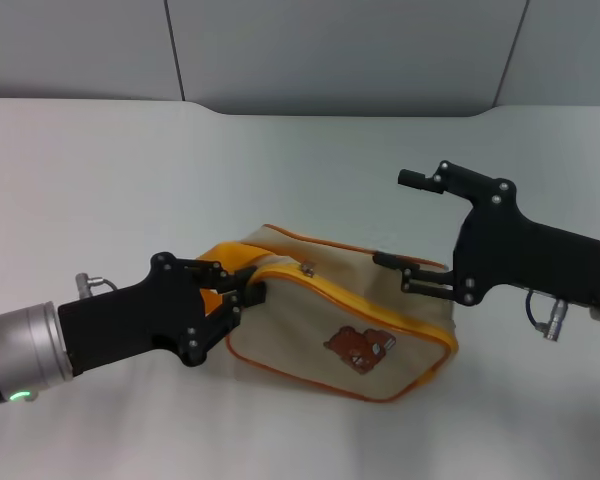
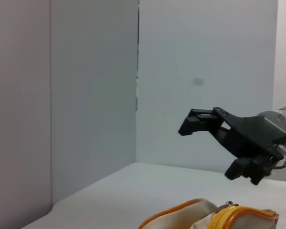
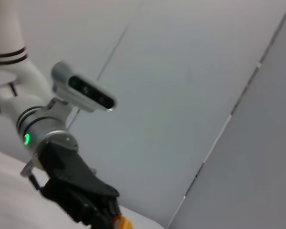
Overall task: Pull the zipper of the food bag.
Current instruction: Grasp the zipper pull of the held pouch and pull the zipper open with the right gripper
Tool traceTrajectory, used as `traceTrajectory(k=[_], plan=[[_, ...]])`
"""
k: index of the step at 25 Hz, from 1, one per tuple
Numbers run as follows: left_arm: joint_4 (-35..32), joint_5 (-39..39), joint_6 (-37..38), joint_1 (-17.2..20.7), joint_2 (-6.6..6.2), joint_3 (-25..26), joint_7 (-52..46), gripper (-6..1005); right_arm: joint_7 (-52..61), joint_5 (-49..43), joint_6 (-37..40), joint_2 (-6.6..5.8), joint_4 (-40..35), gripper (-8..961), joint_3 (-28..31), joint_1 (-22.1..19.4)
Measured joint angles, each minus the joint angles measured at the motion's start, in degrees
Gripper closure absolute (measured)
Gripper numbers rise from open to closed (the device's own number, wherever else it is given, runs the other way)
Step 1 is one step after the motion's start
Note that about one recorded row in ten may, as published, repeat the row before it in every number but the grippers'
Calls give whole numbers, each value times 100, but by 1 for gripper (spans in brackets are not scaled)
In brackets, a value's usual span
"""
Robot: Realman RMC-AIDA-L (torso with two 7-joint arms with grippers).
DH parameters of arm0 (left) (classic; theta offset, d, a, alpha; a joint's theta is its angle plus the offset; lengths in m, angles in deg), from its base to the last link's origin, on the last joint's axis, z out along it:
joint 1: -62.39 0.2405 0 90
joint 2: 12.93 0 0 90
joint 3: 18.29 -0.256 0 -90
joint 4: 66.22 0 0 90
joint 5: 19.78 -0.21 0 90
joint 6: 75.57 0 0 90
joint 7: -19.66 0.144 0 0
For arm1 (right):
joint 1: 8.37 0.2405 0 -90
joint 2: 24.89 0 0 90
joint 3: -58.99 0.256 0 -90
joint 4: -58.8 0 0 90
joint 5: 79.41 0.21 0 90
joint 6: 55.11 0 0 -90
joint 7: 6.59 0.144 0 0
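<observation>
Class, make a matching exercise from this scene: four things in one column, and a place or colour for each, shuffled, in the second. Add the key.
1. left claw
2. right claw
3. bear patch
4. zipper

A. brown, on the bag's face
B. at the bag's yellow handle end
C. yellow-orange, edging the bag's face
D. above the bag's far edge

Pairs: 1-B, 2-D, 3-A, 4-C

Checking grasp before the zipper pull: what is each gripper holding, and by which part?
The left gripper is clamped on the food bag at its yellow handle end. The right gripper holds nothing, its fingers above the bag's far edge.
</observation>
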Motion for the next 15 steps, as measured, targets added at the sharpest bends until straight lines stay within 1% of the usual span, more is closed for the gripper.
traceTrajectory(k=[1, 4, 6, 12, 15], plan=[[-2, -1, 4, -52, 11, -27, -13, 883, -270, -4, -21, 1, -1, 274, -85, 40], [-2, -2, 6, -89, 20, -35, -30, 885, -487, -5, -78, 5, -1, 279, -232, 67], [-3, -2, 7, -112, 22, -36, -62, 886, -721, 2, -259, 9, -1, 283, -537, 128], [-13, -2, 4, -174, 19, -46, -146, 887, -1067, 13, -528, 27, 10, 294, -825, 220], [-15, -2, -8, -194, 22, -48, -149, 887, -1094, 15, -547, 27, 21, 395, -922, 297]])
